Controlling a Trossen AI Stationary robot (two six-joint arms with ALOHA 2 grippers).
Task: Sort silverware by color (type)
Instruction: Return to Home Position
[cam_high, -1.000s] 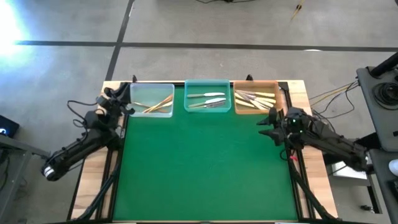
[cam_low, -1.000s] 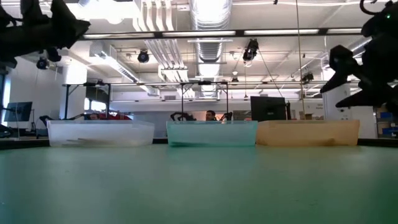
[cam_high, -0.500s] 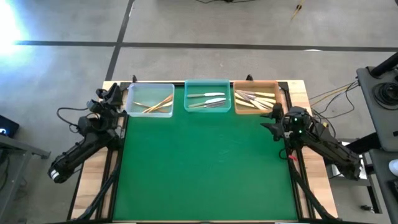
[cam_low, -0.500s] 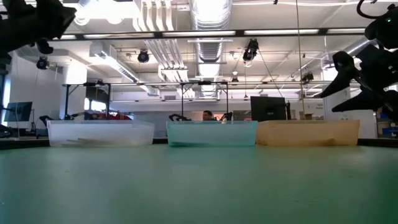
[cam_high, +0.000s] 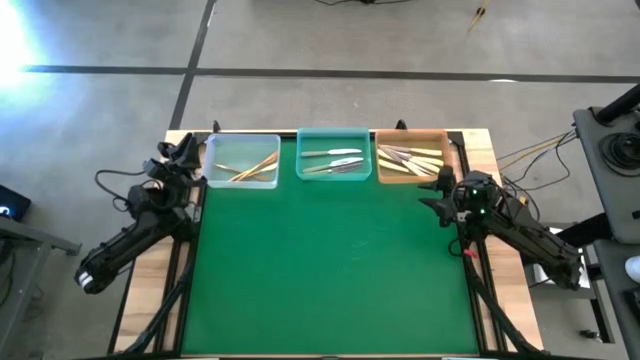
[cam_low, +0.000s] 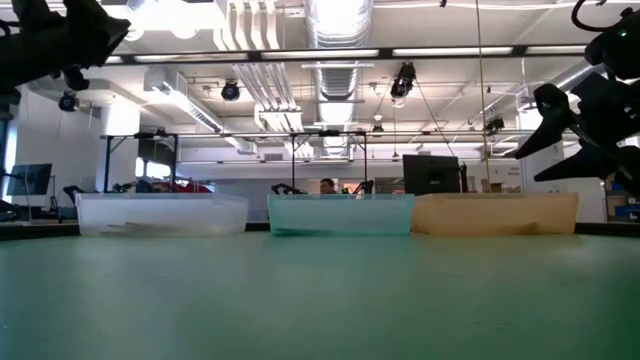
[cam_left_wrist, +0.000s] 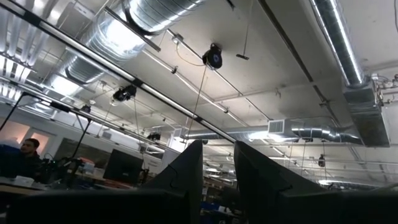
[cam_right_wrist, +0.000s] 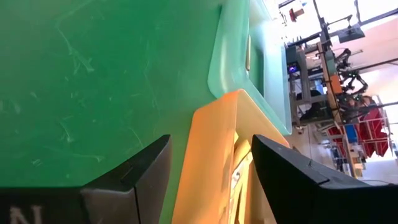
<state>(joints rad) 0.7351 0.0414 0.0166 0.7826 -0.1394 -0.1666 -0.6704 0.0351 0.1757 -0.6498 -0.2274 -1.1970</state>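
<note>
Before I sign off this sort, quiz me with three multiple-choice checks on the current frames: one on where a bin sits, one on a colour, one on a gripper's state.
1. Which bin stands mid-row?
A. clear
B. teal
C. amber

2. The utensils in the clear bin are:
A. gold/tan
B. all-silver
C. black

3. The right gripper is:
A. open and empty
B. shut on a knife
C. shut on a bin rim

Answers:
1. B: the teal bin stands between the clear bin and the amber bin.
2. A: the high view shows only tan pieces there.
3. A: the right wrist view shows its fingers wide apart with nothing held.

The left gripper waits beside the clear bin.
</note>
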